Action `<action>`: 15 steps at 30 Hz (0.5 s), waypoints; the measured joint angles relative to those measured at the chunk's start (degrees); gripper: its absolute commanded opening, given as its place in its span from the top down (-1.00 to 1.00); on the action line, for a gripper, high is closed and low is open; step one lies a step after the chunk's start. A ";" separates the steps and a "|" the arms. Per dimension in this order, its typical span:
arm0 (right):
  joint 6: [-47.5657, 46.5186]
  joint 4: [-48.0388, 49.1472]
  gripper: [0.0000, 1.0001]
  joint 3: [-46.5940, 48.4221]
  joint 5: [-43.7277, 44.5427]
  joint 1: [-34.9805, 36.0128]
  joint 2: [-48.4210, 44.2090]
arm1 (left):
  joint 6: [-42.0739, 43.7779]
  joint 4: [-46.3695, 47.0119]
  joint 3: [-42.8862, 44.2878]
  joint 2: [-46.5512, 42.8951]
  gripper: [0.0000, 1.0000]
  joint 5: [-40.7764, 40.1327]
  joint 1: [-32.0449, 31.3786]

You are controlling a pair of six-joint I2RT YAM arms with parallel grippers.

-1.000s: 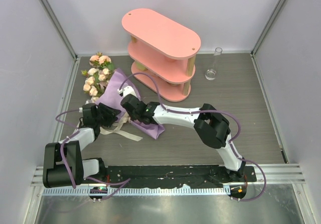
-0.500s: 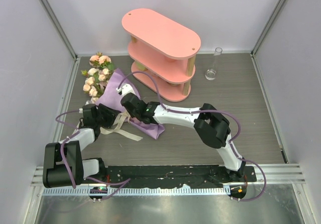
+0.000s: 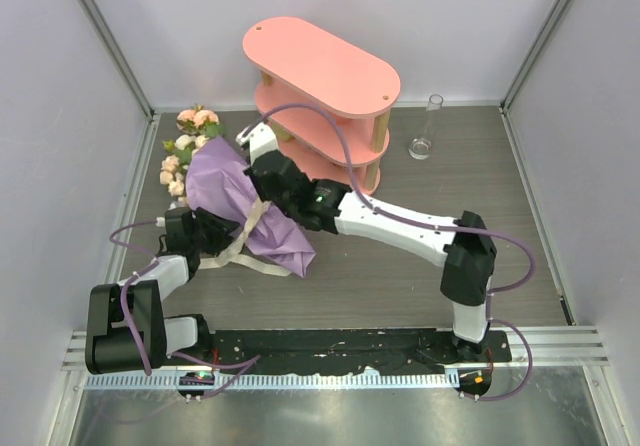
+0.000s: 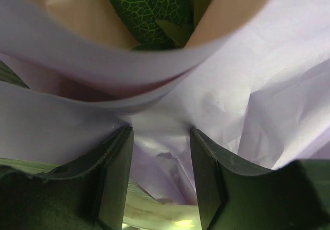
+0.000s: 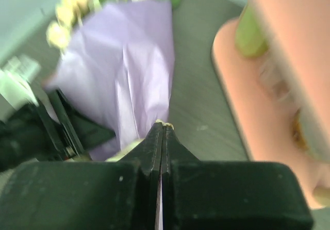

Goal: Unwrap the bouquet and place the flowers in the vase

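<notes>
The bouquet (image 3: 235, 201) lies at the left of the table, its purple paper (image 5: 124, 70) bulging over the stems. Its flowers (image 3: 180, 161), peach and cream roses, stick out at the far left end. My left gripper (image 3: 205, 234) is part open around the narrow end of the paper cone (image 4: 232, 85), which fills the gap between its fingers (image 4: 116, 163). My right gripper (image 3: 264, 202) is shut on the cream ribbon (image 3: 240, 241), a scrap of which shows at its tips (image 5: 164, 126). The vase (image 3: 425, 131), a small clear flask, stands upright and empty at the far right.
A pink three-tier oval shelf (image 3: 320, 76) stands at the back centre, close behind my right wrist and between the bouquet and the vase. Grey walls enclose the left, right and far sides. A black rail (image 3: 340, 346) runs along the near edge.
My right gripper closed on the ribbon and pulled it up and away, its arm stretching out. The purple paper shifted left and now covers more of the flowers. The left arm stayed put.
</notes>
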 measured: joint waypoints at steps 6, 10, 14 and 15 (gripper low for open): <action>-4.11 -2.75 0.98 12.96 1.36 -0.02 -4.52 | 0.15 -0.28 0.00 -0.02 -0.04 -0.48 0.00; -6.54 -5.07 0.99 20.26 2.03 0.00 -6.36 | 0.33 -0.92 0.04 -0.33 -0.04 -0.55 0.00; -9.46 -7.50 0.98 27.23 2.93 0.04 -6.54 | 1.18 -2.86 0.15 -1.29 -0.04 -1.36 0.00; -10.40 -8.11 0.99 29.24 3.26 0.04 -6.56 | 1.40 -3.37 0.24 -1.55 -0.04 -1.51 0.00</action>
